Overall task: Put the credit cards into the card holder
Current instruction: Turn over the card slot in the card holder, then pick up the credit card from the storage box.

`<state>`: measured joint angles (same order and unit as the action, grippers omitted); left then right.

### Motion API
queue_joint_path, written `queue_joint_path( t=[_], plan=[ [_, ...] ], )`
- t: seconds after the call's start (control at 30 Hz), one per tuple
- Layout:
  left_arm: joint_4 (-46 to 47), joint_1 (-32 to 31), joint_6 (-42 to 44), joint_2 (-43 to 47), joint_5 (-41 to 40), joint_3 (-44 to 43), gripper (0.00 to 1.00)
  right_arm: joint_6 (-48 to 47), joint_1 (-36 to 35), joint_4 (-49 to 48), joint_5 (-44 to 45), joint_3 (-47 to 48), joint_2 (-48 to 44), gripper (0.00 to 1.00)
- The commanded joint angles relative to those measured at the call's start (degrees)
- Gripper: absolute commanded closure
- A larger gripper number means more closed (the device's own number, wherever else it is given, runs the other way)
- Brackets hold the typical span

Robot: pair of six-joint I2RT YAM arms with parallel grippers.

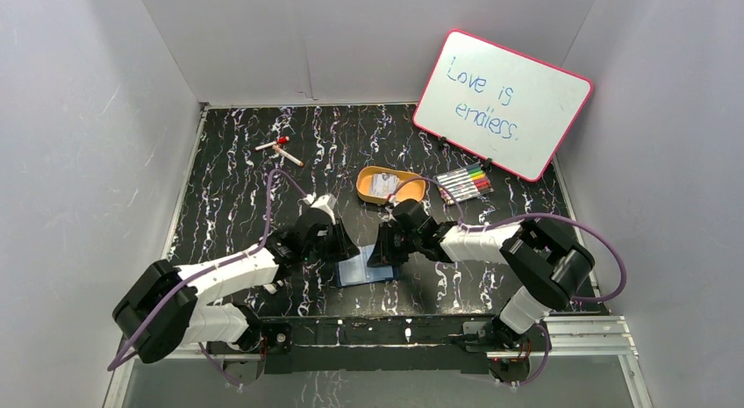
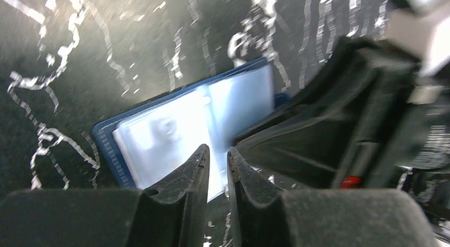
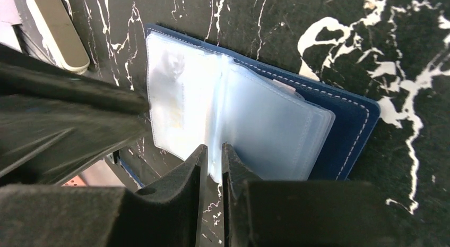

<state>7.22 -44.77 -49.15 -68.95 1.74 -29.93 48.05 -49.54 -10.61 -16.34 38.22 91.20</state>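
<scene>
Robot lab test cell. Plain white panel walls (image 1: 88, 118) box in black marble-pattern tabletop (image 1: 228, 189) on three sides. Left arm (image 1: 219, 276), right arm (image 1: 491, 241) bolted at aluminium rail (image 1: 597, 333), near edge. Whiteboard (image 1: 504, 101) propped at back, marker set (image 1: 465, 182) beside.

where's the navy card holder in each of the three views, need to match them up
Top external: the card holder lies open low in the centre, near the front edge.
Left wrist: the card holder is mid-picture, slightly left, tilted.
Right wrist: the card holder fills the centre, its navy cover showing at the right.
Shared landmark: the black, white-veined table under it.
</scene>
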Motion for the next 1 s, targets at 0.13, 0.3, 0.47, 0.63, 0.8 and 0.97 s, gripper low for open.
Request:
queue_joint_path(
  t=[0.13,0.3,0.47,0.63,0.8,0.97],
  plan=[
    [-0.11,0.21,-0.07,3.75,-0.46,3.85,0.84,-6.23,0.71,10.11,7.67,7.46,-12.05,0.69],
    [-1.82,0.3,0.38,8.65,-4.4,4.23,0.84,-8.31,9.87,15.48,7.06,14.01,-13.03,0.62],
    [-2.08,0.38,0.61,11.75,-5.18,4.81,0.82,-8.76,17.06,15.66,6.28,20.25,-5.69,0.48],
    [-2.94,0.28,0.5,12.57,-5.21,4.86,0.82,-8.36,19.23,15.65,9.17,25.89,2.14,0.38],
    [-1.9,0.35,0.11,11.96,-4.63,5.5,0.82,-6.46,19.84,13.95,13.23,27.97,8.01,0.38],
    [-1.41,0.39,-0.48,10.36,-3.6,5.7,0.82,-4.43,20.34,11.64,14.49,29.22,12.36,0.37]
  ],
)
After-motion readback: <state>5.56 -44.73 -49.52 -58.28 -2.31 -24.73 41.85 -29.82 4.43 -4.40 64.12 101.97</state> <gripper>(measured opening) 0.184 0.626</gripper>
